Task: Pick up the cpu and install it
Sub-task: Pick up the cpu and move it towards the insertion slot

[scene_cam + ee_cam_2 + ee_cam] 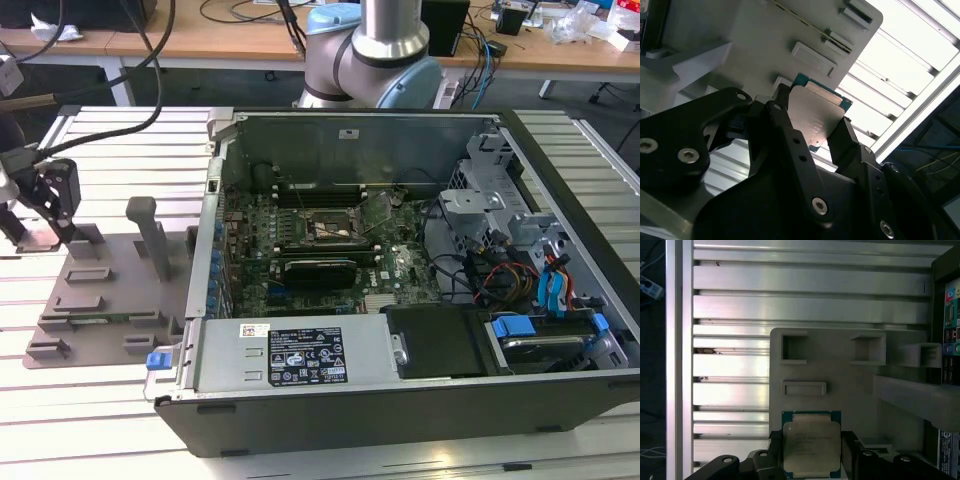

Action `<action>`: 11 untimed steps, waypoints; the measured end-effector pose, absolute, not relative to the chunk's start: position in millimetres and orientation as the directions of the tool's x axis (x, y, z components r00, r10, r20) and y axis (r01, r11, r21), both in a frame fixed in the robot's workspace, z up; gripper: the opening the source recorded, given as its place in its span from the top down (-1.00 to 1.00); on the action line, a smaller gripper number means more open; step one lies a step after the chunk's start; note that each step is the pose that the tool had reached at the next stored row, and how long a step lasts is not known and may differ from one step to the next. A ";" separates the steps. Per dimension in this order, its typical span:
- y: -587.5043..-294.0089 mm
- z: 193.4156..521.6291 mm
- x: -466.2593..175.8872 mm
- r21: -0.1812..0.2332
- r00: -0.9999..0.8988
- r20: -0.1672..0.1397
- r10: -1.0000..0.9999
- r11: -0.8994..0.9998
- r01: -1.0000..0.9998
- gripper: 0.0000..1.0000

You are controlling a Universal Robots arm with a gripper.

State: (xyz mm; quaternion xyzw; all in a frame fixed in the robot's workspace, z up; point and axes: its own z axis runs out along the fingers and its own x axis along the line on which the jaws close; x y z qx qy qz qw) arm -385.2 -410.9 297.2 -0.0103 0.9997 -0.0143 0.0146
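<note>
Item: cpu [811, 447], flat square chip, silver-grey top plate over a thin teal-edged board. Location: between the fingers [840, 140] of the end effector [814, 114], over the near part of the grey tray [850, 385]; it has been lifted clear of the tray. Hold: end effector clenched on the cpu, one finger on each of two opposite edges. This grip by the rim probably spares the plate and the underside and keeps the chip level. Tray: moulded pockets and posts, lying on the slatted metal tabletop [110, 140] at the exterior view's left, just beside the open computer case [400, 400]. That leaves the part still away from its destination. Socket [325, 228]: dark frame on the motherboard inside the case, well apart from the cpu. Status: picked, judged from the grip; not installed.
</note>
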 end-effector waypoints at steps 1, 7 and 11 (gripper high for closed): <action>-410.9 298.0 -385.2 -0.029 -0.999 -0.029 -0.021 0.999 -0.020 -0.09; -410.9 302.9 -385.2 -0.029 -0.999 -0.029 -0.021 0.999 -0.020 -0.09; -410.9 308.5 -385.2 -0.029 -0.999 -0.029 -0.021 0.999 -0.020 -0.09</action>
